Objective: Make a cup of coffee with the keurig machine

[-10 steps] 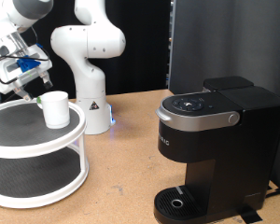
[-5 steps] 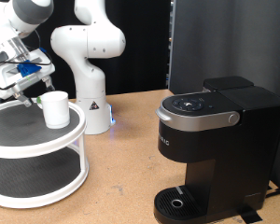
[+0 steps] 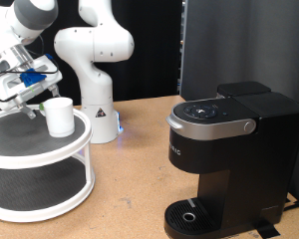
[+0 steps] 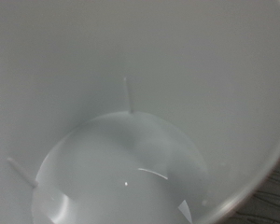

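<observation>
The cup (image 3: 58, 116) is showing plain white, its inside (image 4: 131, 140) looking pale grey-white; the two-tier stand (image 3: 40, 164) is showing white, the keurig machine (image 3: 229, 159) is showing black with silver-grey trim, the counter (image 3: 130, 189) is showing tan wood grain, and the arm (image 3: 90, 50) is showing white

glossy white rounded robot arm (image 3: 93, 55) with bulbous jointed segments, a grey cap at its upper joint and a flared base; blue parts and thin black cables at the white gripper (image 3: 28, 100)

Your white cup (image 3: 59, 116) stands upright at nine o'clock; the black keurig machine (image 3: 232, 159), lid closed, sits at four o'clock.
</observation>
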Robot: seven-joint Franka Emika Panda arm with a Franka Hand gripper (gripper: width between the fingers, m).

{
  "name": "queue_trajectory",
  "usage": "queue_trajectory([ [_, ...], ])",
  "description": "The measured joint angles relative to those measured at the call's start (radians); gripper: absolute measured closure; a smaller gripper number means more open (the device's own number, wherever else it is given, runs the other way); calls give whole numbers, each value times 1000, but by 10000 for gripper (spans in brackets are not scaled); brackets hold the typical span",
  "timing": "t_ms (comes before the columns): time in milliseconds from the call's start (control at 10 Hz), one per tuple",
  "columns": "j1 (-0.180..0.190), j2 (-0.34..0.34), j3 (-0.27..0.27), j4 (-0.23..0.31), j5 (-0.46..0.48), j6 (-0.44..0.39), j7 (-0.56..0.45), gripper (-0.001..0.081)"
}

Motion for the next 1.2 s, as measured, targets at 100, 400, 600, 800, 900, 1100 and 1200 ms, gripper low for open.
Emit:
queue_trajectory([
  [100, 3, 5, 1, 0, 1, 1, 0, 1],
  [400, -2, 29, 13, 2, -40, -6, -1, 1],
  [600, -6, 32, 11, 4, -51, -18, -3, 1],
  [800, -10, 29, 10, 8, -51, -52, -4, 1],
  [900, -12, 23, 12, 11, -50, -76, -2, 1],
  [1100, -27, -2, 17, 13, -50, -116, 0, 1],
  [1200, -39, -14, 24, 13, -51, -131, 0, 1],
])
